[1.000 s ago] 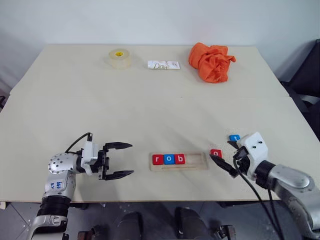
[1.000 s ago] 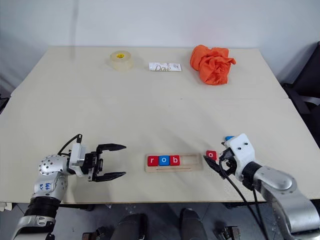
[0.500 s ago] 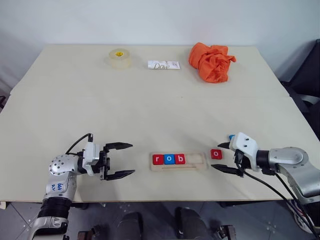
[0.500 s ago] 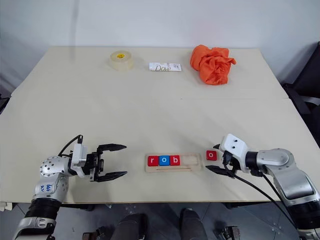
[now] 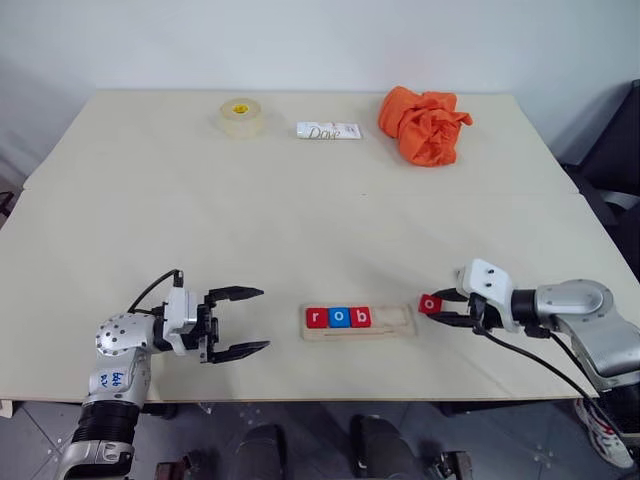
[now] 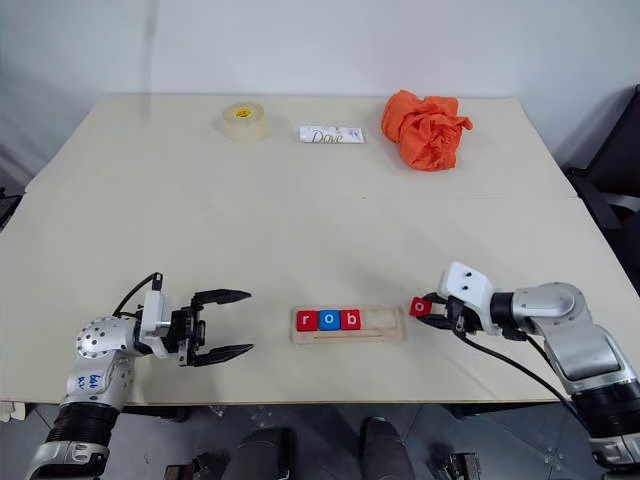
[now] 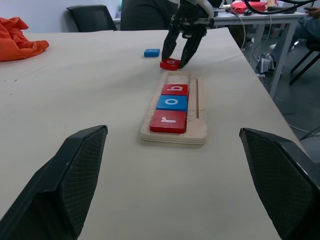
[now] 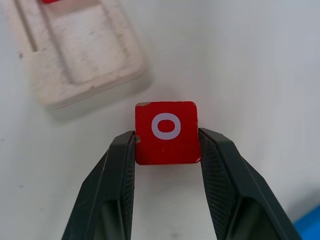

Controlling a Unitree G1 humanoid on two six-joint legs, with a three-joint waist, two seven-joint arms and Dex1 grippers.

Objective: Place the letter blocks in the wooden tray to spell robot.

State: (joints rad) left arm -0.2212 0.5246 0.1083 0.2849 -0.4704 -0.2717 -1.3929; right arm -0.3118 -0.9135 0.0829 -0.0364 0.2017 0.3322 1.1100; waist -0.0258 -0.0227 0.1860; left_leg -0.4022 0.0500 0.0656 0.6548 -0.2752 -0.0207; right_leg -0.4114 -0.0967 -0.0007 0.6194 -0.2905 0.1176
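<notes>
Beige tabletop [image 5: 300, 230]: right gripper [image 8: 167, 145] fingers pinching small red square "o" block [image 8: 167, 131], left gripper [image 5: 240, 322] spread idle; lift straight, seat beside "b" in pale wooden tray [image 5: 395, 325].

Red r block [image 5: 316, 318], blue o block [image 5: 338, 318], red b block [image 5: 360, 317] in the pale wooden tray [image 5: 398, 322]; red o block [image 8: 166, 132], white letter, between black fingers [image 8: 116, 186]; orange cloth [image 5: 423, 124] on cream surface [image 5: 300, 220].

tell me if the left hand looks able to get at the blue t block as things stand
Probably not easily. The blue t block lies beyond the far end of the wooden tray, behind the right hand, which is shut on the red o block. The left hand hangs open on the tray's opposite side.
</notes>
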